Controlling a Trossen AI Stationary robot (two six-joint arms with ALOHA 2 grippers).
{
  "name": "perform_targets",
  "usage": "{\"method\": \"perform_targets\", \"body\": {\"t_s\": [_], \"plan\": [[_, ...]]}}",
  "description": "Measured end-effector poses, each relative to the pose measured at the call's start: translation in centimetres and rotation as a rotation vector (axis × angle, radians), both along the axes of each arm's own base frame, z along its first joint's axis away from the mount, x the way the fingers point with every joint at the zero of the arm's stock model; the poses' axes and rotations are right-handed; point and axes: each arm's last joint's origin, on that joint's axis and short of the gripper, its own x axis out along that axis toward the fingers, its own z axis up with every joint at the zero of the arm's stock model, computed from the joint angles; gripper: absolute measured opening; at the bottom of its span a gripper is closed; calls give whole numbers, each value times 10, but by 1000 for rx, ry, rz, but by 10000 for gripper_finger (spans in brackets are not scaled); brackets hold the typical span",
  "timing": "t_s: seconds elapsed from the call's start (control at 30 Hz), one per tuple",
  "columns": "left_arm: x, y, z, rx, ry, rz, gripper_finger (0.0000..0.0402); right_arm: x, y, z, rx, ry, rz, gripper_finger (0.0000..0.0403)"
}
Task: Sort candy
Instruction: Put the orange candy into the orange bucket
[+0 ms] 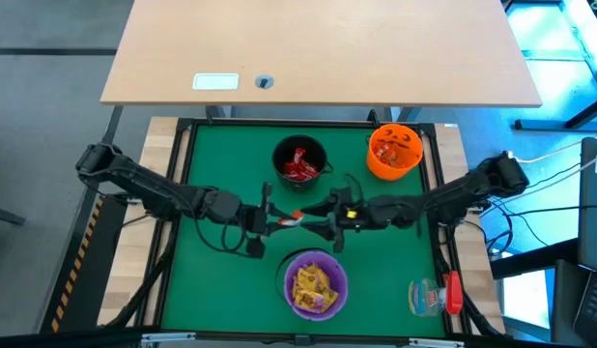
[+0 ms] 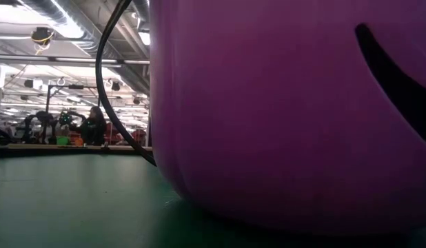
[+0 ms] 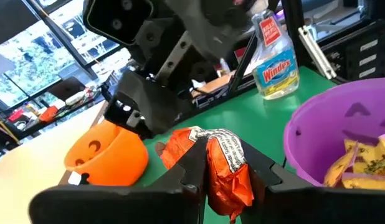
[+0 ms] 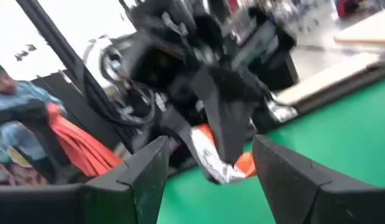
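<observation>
Purple bowl [image 2: 296, 110] close | L pincer [image 3: 211, 171] clamps orange candy [image 3: 220, 165] | R pincer [image 4: 208, 165] apart

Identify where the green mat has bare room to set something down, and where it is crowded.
Bare: the green mat left of the purple bowl, and its far-left corner beside the black bowl. Crowded: the centre, where left gripper and right gripper meet over an orange-wrapped candy.

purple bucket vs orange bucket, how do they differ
The purple bucket sits at the near edge of the mat and holds yellow-wrapped candy; the orange bucket sits at the far right and holds orange-wrapped candy. The purple one shows a thin black handle in the low view; only a bit of handle is visible on the orange one. Both are upright, open-topped, with jack-o'-lantern faces.
</observation>
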Motion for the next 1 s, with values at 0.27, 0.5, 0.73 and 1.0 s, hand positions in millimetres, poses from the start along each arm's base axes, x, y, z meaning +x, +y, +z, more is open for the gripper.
{"method": "perform_targets", "body": {"t_s": [0.27, 0.5, 0.73, 1.0], "plan": [[0, -3, -2, 14, 6, -3, 50, 22, -8, -5, 44, 137, -14, 230], [-3, -11, -1, 75, 1, 17, 50, 22, -10, -7, 79, 156, 9, 230], [-3, -11, 1, 110, -20, 14, 50, 22, -8, -7, 110, 159, 77, 229], [-1, -10, 4, 98, -51, -1, 50, 22, -6, -2, 137, 118, 124, 151]]}}
